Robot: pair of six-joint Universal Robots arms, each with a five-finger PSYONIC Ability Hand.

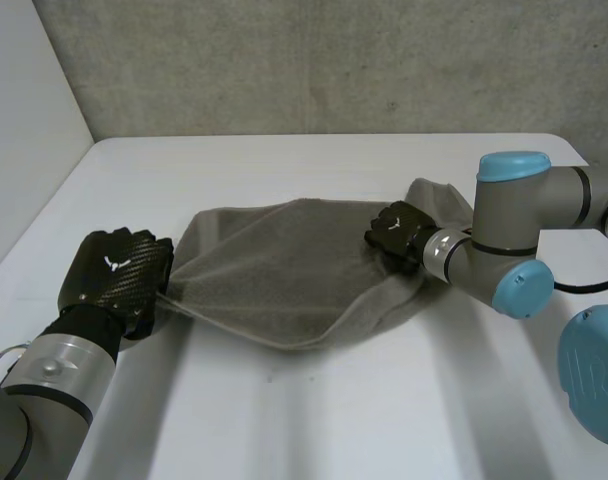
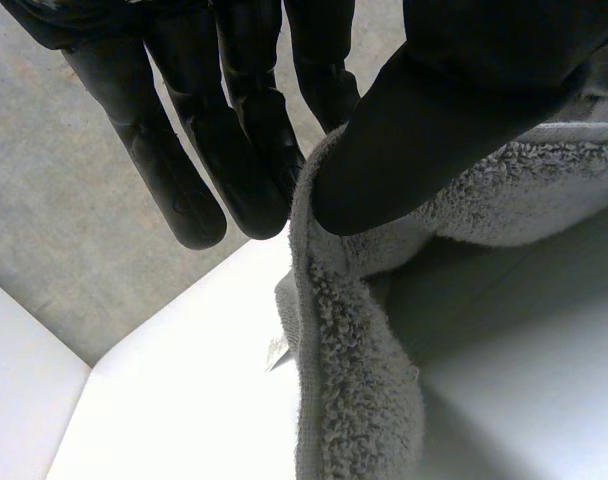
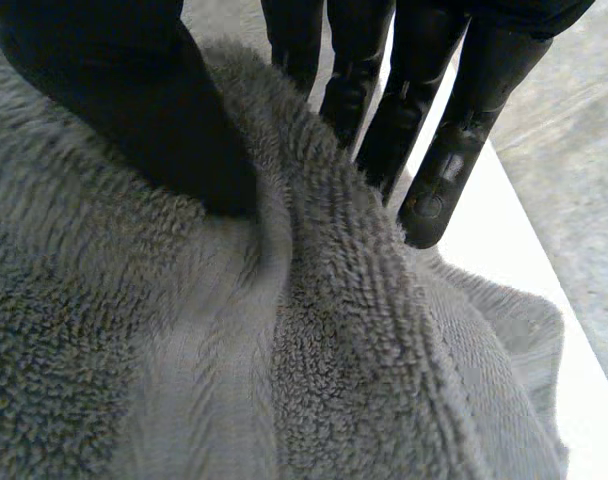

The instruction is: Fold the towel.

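The towel [image 1: 284, 270], at the centre of the desk [image 1: 284, 410], is slack and rumpled between the left hand [image 1: 119, 270] at 9 o'clock and the right hand [image 1: 396, 232] at 3 o'clock, the left with fingers [image 2: 244, 150] pinched on an edge, the right with fingers partly open over a bunched part; the fold appears begun, and the next move requires both hands to travel together.

Probably a robotics lab or test cell, bare grey concrete wall [image 1: 314, 60] at twelve o'clock, plain white table [image 1: 314, 420], white side panel [image 1: 24, 120] at nine o'clock, industrial robot arm [image 1: 509, 225] at three o'clock.
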